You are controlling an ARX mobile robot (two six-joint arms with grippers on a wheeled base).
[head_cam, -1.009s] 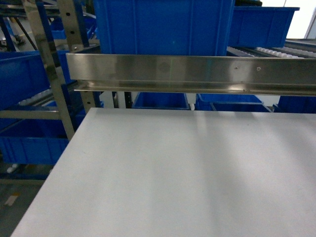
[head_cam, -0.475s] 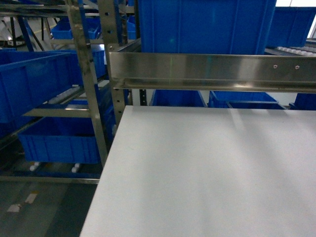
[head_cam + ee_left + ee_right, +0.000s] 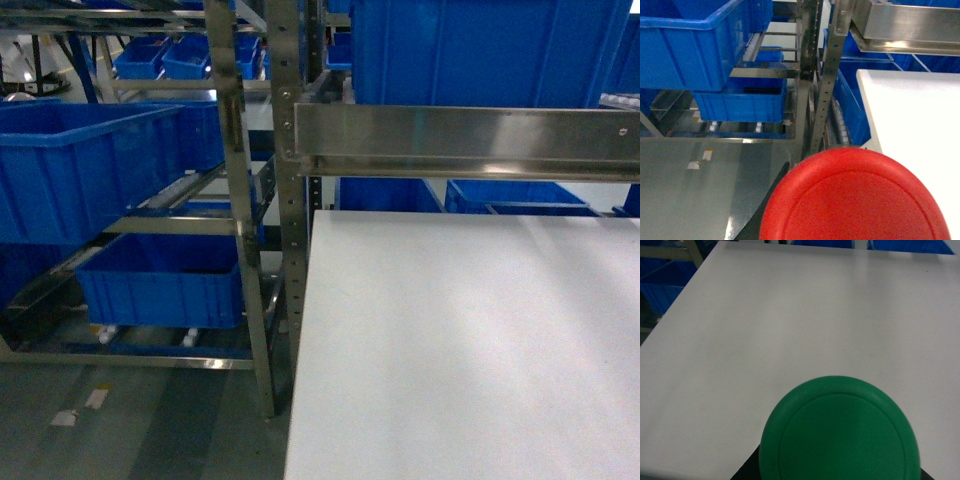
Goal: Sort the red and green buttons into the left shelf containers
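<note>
A large red button (image 3: 855, 200) fills the bottom of the left wrist view. It hangs over the floor beside the table corner, and my left gripper (image 3: 855, 236) is shut on it, with only a dark sliver of the gripper showing at the button's left. In the right wrist view a green button (image 3: 840, 432) is held the same way by my right gripper (image 3: 840, 476), above the white table (image 3: 790, 315). The left shelf holds blue containers: an upper bin (image 3: 85, 165) (image 3: 690, 45) and a lower bin (image 3: 165, 280) (image 3: 740, 102). Neither gripper shows in the head view.
Perforated steel uprights (image 3: 285, 200) stand between the shelf and the white table (image 3: 460, 340). A steel rail (image 3: 470, 140) crosses above the table's far edge, with more blue bins (image 3: 480, 50) behind it. Grey floor (image 3: 120, 420) lies to the left.
The head view has swung left. The table has slid to the right of the frame, and more of the left shelf with its blue bins and the floor has come into view.
</note>
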